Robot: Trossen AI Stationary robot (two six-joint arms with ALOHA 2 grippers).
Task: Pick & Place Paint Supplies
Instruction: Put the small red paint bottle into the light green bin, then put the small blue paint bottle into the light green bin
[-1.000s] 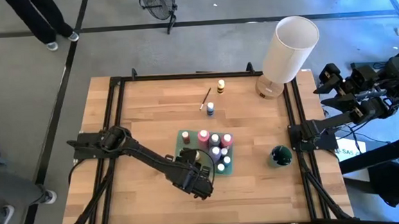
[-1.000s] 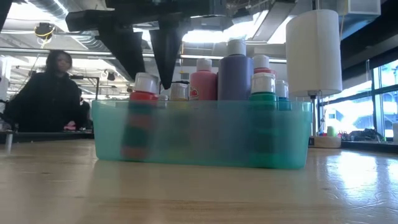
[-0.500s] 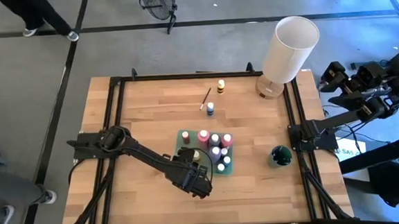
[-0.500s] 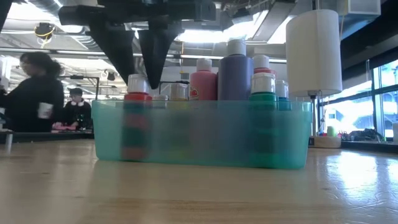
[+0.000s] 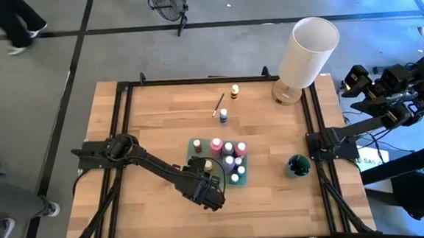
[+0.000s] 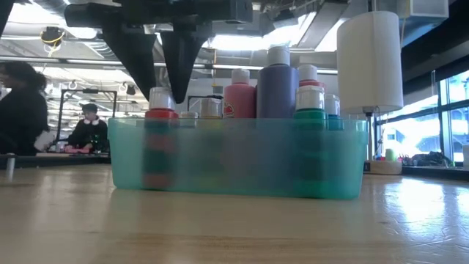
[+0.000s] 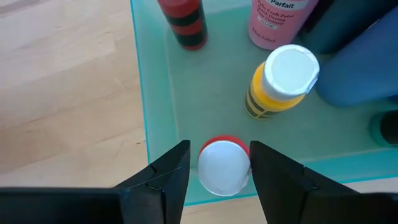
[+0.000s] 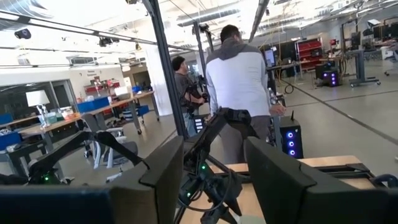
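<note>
Table [image 5: 146, 123]: only the high view shows the loose supplies at its far side, a yellow bottle [image 5: 235, 92], a blue bottle [image 5: 224, 116] and a thin brush [image 5: 218, 104].
Teal bin [image 6: 234, 158]: bottles stand inside; its frosted wall blurs their lower halves in the low view.
My left gripper [image 7: 217, 165]: over the bin's near corner, fingers apart either side of a red bottle's white cap [image 7: 222, 167], not clamped.
My right gripper [image 8: 211, 180]: off the table, raised, fingers apart, holding nothing.
Pink bottle [image 7: 278, 22]: label reads "Parfait"; smaller print below, part above cut off.
</note>
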